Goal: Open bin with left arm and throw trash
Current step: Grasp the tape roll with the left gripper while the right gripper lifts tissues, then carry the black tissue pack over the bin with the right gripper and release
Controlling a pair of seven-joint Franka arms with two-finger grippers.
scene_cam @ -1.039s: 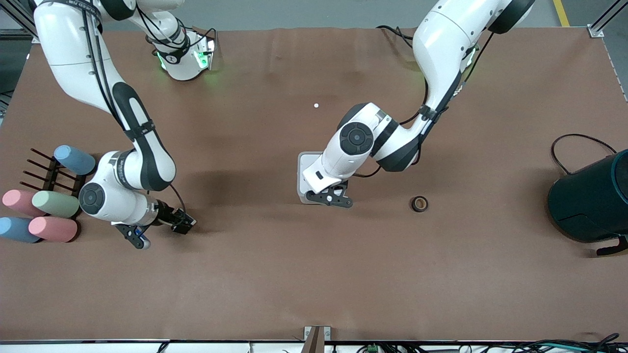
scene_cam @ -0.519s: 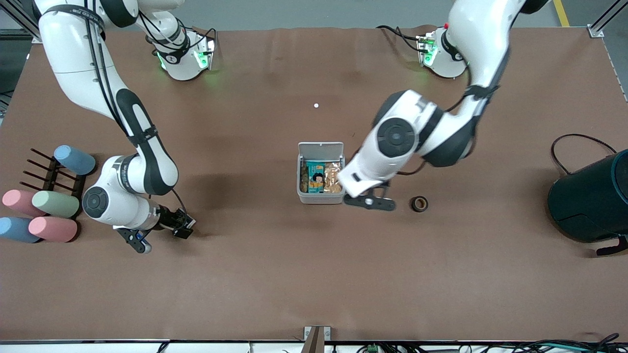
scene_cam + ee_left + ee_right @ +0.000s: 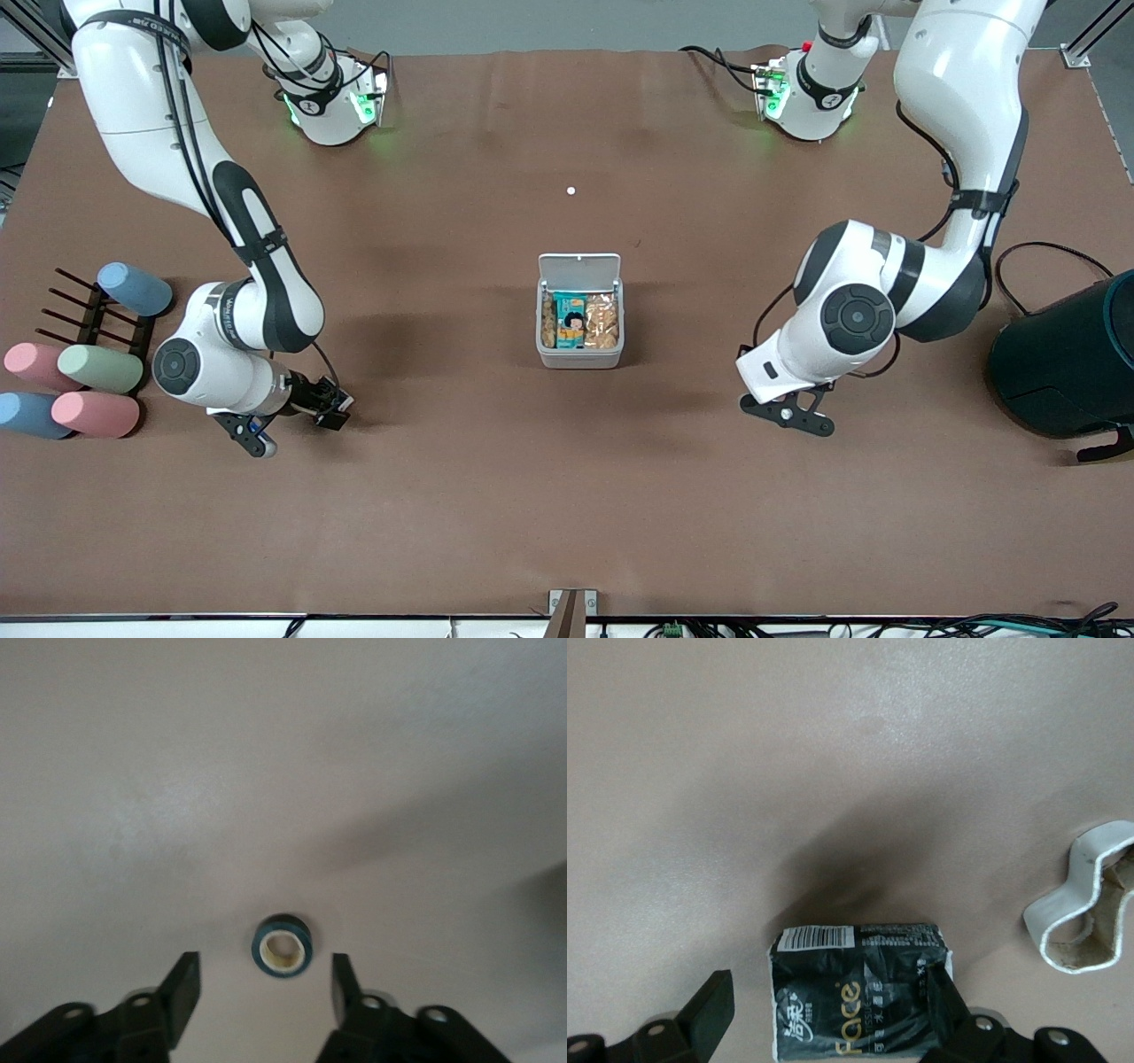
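Observation:
The white bin stands mid-table with its lid hinged up; snack packets lie inside. My left gripper hangs over the table toward the left arm's end, beside the bin. It is open, and in the left wrist view the dark tape roll lies flat on the table between its fingers, untouched. The left hand hides the roll in the front view. My right gripper is low near the cup rack and open around the black packet. The white figure-eight loop lies beside the packet.
A big dark teal round container with a black cable stands at the left arm's end. Pastel cups lie on a dark rack at the right arm's end. A tiny white dot lies between the bin and the robots' bases.
The bin's lid went from shut to open. My left arm left the bin and swung toward the left arm's end, coming over the tape roll. The right arm barely moved.

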